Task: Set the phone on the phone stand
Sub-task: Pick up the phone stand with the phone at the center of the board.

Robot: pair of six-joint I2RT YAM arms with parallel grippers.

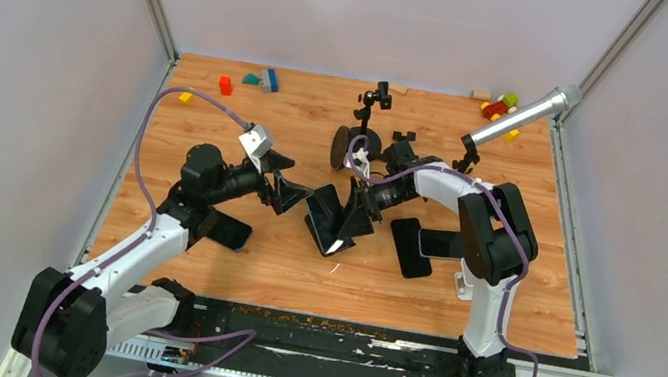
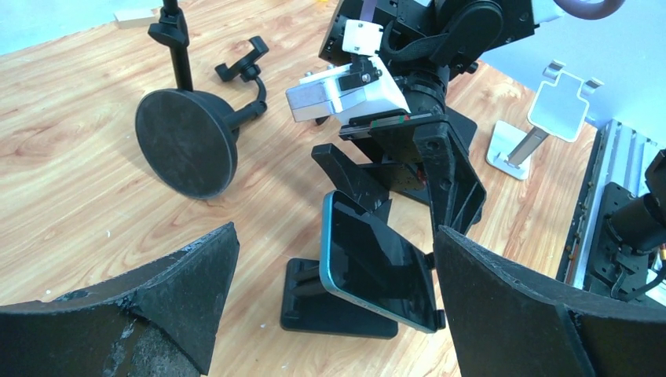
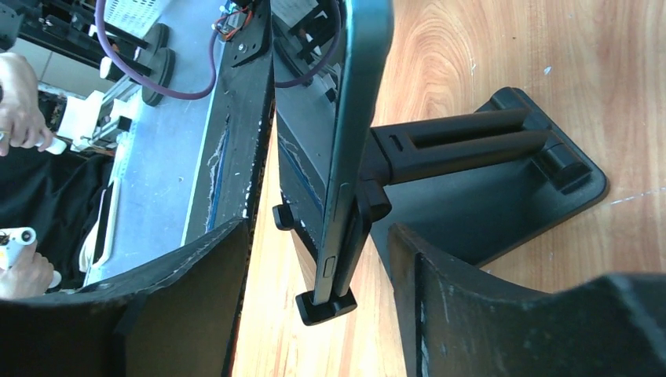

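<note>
Phone (image 2: pixel 377 263) leans on the black phone stand (image 2: pixel 310 312), its lower edge seated in the stand's lip and its dark screen turned toward the left jaws. The right jaws are open, one on each side of the phone's thin edge with a gap on both sides, gripping nothing. The left jaws are spread wide and empty, the phone just ahead of their tips. Beyond the left jaws a black round-based holder (image 2: pixel 184 141) rests on the wooden tabletop (image 2: pixel 71 181).
</note>
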